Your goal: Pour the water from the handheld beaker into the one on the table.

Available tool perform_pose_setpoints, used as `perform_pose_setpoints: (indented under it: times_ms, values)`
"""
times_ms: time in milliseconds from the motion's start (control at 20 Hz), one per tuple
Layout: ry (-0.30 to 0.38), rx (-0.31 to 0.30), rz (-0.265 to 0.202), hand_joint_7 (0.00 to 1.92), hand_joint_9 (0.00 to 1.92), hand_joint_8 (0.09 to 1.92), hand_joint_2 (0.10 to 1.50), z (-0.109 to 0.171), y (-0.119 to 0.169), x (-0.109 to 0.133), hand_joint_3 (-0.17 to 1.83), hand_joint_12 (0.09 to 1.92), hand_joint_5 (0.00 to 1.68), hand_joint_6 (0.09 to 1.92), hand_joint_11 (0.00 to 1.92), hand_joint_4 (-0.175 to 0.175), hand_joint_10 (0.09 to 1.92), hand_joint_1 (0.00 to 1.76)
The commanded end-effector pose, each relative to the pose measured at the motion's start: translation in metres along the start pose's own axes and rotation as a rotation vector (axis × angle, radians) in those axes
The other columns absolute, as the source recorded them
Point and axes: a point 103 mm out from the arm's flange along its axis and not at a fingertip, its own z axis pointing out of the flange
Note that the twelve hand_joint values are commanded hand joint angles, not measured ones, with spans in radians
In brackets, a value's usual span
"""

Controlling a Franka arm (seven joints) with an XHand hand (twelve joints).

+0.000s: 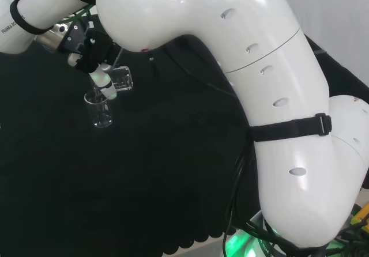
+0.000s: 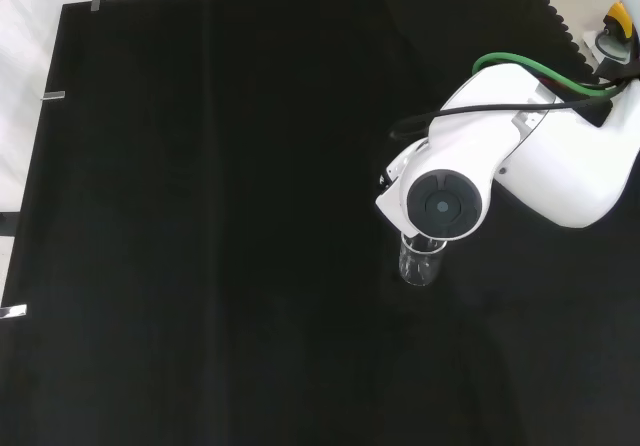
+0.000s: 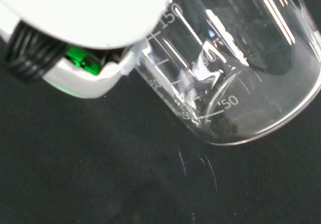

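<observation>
Two beakers are in play: my hand (image 1: 92, 52) has its fingers curled round the handheld beaker (image 1: 122, 78), tipped nearly onto its side just above the table beaker (image 1: 100, 110), which stands upright on the black cloth (image 1: 144, 182). I judge the pour under way (no stream is visible). Next I'd hold the lip over the lower mouth.

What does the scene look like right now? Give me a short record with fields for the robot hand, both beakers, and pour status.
robot hand: robot hand curled round the held beaker, above the cloth
held beaker: held beaker tipped on its side, mouth toward the table beaker
table beaker: table beaker upright on the black cloth, directly below the held one
water: cannot tell in either beaker
pour status: in pouring pose
</observation>
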Motion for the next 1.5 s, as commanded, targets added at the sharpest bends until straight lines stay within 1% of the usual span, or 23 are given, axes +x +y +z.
perform_pose_setpoints:
  times_ms: [50, 250, 550, 750, 950, 1150, 1250, 1500]
  values:
    - [-0.003, 0.010, 0.005, 1.37, 1.59, 0.54, 0.59, 0.0036, -0.0008, -0.0030, 0.66, 0.65, 1.37, 0.44, 1.36, -0.175, 0.09, 1.44]
    - [-0.016, 0.020, 0.009, 1.37, 1.59, 0.54, 0.59, -0.0004, 0.0002, -0.0008, 0.66, 0.64, 1.37, 0.44, 1.36, -0.175, 0.09, 1.44]
    - [-0.017, 0.030, 0.016, 1.38, 1.59, 0.54, 0.59, -0.0008, 0.0003, -0.0021, 0.66, 0.64, 1.37, 0.44, 1.36, -0.175, 0.09, 1.44]
    - [-0.009, 0.026, 0.015, 1.38, 1.59, 0.54, 0.59, 0.0048, -0.0016, -0.0075, 0.66, 0.64, 1.37, 0.44, 1.36, -0.175, 0.09, 1.44]
    - [-0.013, 0.029, 0.015, 1.38, 1.59, 0.53, 0.59, 0.0054, -0.0016, -0.0079, 0.66, 0.64, 1.37, 0.44, 1.36, -0.175, 0.09, 1.44]
    - [-0.027, 0.035, 0.016, 1.38, 1.59, 0.53, 0.59, 0.0006, -0.0005, -0.0027, 0.66, 0.64, 1.37, 0.44, 1.36, -0.175, 0.09, 1.44]
    - [-0.017, 0.030, 0.016, 1.38, 1.59, 0.53, 0.59, 0.0038, -0.0019, -0.0056, 0.66, 0.64, 1.37, 0.44, 1.36, -0.175, 0.09, 1.44]
    - [-0.018, 0.030, 0.016, 1.38, 1.59, 0.53, 0.59, 0.0050, -0.0027, -0.0069, 0.66, 0.64, 1.37, 0.44, 1.36, -0.175, 0.09, 1.44]
